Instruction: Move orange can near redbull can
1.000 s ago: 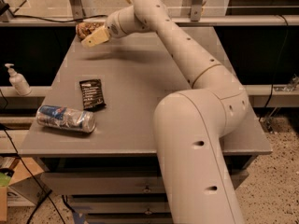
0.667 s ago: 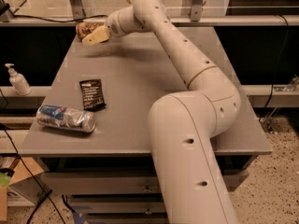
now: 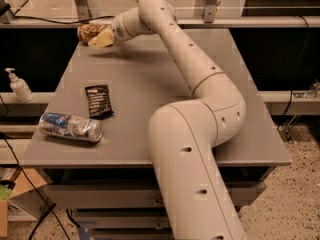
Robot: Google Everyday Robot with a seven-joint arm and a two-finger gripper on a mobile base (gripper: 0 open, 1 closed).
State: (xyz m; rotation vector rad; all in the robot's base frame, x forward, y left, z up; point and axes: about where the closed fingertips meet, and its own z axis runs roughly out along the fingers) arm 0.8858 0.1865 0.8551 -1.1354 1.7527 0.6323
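The orange can (image 3: pixel 88 32), copper-brown and mottled, is at the far left corner of the grey table (image 3: pixel 150 79). My gripper (image 3: pixel 98 38) is at that corner, closing on the can, with a cream finger (image 3: pixel 101 39) across its right side. The redbull can (image 3: pixel 70 127), silver and blue, lies on its side near the table's front left edge, far from the orange can and the gripper.
A flat black snack packet (image 3: pixel 98 101) lies just behind the redbull can. A soap pump bottle (image 3: pixel 19 86) stands on a ledge left of the table. My arm (image 3: pixel 200 134) arches over the table's middle and right. Rails run behind the table.
The arm's lower body has shifted slightly left. The gripper and orange can stay at the far left corner, moved slightly left.
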